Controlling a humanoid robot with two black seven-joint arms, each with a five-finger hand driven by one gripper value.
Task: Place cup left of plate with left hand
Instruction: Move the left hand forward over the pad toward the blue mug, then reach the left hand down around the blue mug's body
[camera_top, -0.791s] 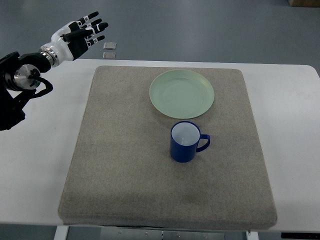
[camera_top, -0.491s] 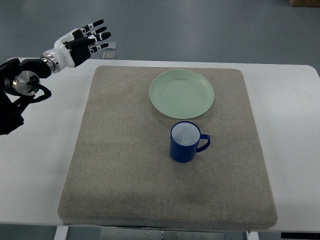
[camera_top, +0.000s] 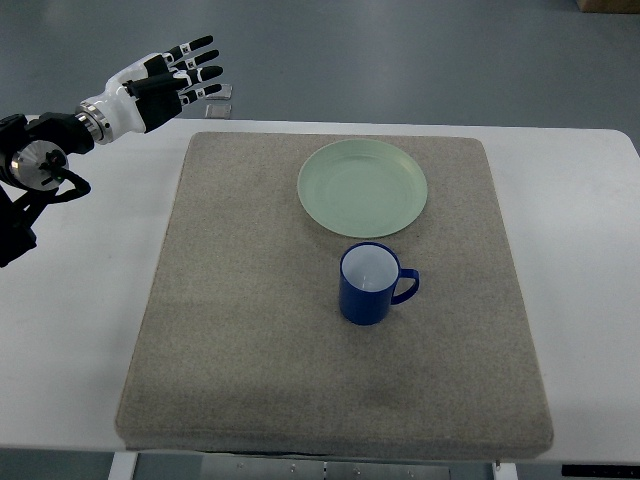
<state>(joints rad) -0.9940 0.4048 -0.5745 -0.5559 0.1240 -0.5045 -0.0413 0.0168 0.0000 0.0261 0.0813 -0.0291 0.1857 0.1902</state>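
Observation:
A blue cup (camera_top: 370, 284) with a white inside stands upright on the grey mat (camera_top: 250, 320), its handle pointing right. Just behind it lies a pale green plate (camera_top: 362, 187). My left hand (camera_top: 175, 75) hovers over the table's far left corner, well away from both, with its fingers spread and nothing in them. Its black arm comes in from the left edge. The right arm does not show.
The mat covers most of a white table (camera_top: 580, 250). Two small square objects (camera_top: 222, 100) lie on the floor beyond the table's far edge, close to my left hand's fingertips.
My left hand has drifted slightly to the right and its forearm has shifted left a little. Cup and plate have stayed put.

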